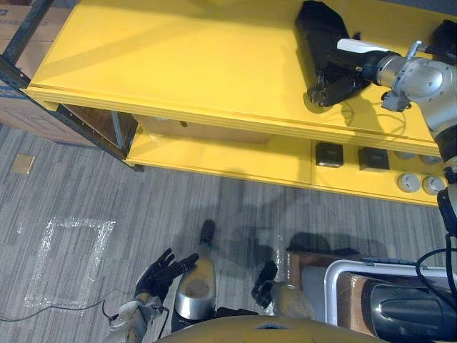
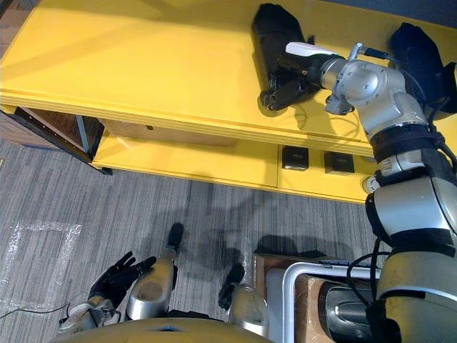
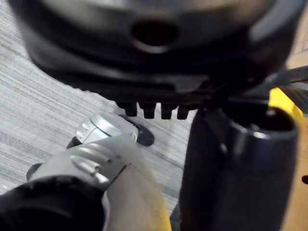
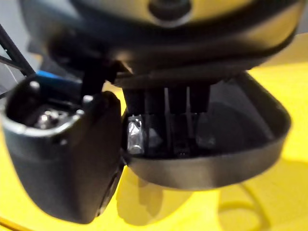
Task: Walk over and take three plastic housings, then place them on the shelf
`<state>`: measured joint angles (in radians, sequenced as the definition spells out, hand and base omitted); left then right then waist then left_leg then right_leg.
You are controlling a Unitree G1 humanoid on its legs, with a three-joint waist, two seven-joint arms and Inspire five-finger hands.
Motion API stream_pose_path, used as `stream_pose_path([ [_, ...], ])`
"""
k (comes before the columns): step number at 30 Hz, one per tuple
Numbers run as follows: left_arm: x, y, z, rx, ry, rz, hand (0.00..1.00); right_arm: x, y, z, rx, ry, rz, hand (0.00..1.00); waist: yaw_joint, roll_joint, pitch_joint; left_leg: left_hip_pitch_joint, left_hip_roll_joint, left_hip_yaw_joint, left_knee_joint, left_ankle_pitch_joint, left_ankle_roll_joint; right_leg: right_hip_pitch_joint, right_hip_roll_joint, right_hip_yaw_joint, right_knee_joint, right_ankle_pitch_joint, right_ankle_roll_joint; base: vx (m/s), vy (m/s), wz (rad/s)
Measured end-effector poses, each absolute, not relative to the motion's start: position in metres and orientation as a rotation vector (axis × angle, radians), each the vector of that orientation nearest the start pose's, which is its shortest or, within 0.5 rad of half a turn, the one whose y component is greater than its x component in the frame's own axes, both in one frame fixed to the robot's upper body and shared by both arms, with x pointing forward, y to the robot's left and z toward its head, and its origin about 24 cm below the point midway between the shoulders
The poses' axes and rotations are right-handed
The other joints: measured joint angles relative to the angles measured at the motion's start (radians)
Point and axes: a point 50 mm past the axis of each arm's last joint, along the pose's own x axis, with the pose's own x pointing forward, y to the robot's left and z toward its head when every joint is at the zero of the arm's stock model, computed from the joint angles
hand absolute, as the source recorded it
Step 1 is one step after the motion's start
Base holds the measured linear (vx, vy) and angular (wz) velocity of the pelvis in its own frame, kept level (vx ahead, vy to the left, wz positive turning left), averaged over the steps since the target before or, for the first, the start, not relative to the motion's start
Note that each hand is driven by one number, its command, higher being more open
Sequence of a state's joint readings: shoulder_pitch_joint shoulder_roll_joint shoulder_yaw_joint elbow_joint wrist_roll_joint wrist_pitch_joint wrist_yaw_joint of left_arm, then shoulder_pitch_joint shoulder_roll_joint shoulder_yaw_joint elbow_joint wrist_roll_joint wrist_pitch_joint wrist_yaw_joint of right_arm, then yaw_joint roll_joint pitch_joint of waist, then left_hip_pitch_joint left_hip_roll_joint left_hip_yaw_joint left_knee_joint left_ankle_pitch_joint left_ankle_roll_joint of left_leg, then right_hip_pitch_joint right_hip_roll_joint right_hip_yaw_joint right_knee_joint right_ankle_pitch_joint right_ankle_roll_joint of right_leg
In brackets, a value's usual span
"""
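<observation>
I read the right hand [image 1: 343, 71] as clamped on a black plastic housing [image 1: 318, 28], with the fingers hooked inside its rim and the thumb outside. The housing is on the top board of the yellow shelf [image 1: 178, 64]. Its long axis runs from the shelf's front edge toward the back, and the hand holds the front end. A second housing [image 2: 410, 46] sits toward the shelf's right end. The left hand [image 1: 163, 270] hangs below the shelf front with its fingers relaxed. To release, I judge the hand must back off toward the front edge.
</observation>
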<state>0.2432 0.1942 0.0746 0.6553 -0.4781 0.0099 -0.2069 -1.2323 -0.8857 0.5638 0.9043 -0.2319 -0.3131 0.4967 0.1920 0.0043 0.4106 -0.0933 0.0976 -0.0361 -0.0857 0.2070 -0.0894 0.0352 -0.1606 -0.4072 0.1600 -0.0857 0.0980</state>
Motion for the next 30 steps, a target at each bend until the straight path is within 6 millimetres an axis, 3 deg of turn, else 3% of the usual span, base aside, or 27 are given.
stream_pose_path([
  [30,0.1165,0.2268,-0.1192,-0.373,0.778,0.181,1.0,0.3894,-0.2526,0.2776,-1.431,-0.115,0.238,0.0,-0.002,0.009,0.016,0.0,0.0,0.007,0.0,0.0,0.0,-0.018,-0.008,0.008,0.033,-0.016,-0.003,-0.01,-0.031,-0.01],
])
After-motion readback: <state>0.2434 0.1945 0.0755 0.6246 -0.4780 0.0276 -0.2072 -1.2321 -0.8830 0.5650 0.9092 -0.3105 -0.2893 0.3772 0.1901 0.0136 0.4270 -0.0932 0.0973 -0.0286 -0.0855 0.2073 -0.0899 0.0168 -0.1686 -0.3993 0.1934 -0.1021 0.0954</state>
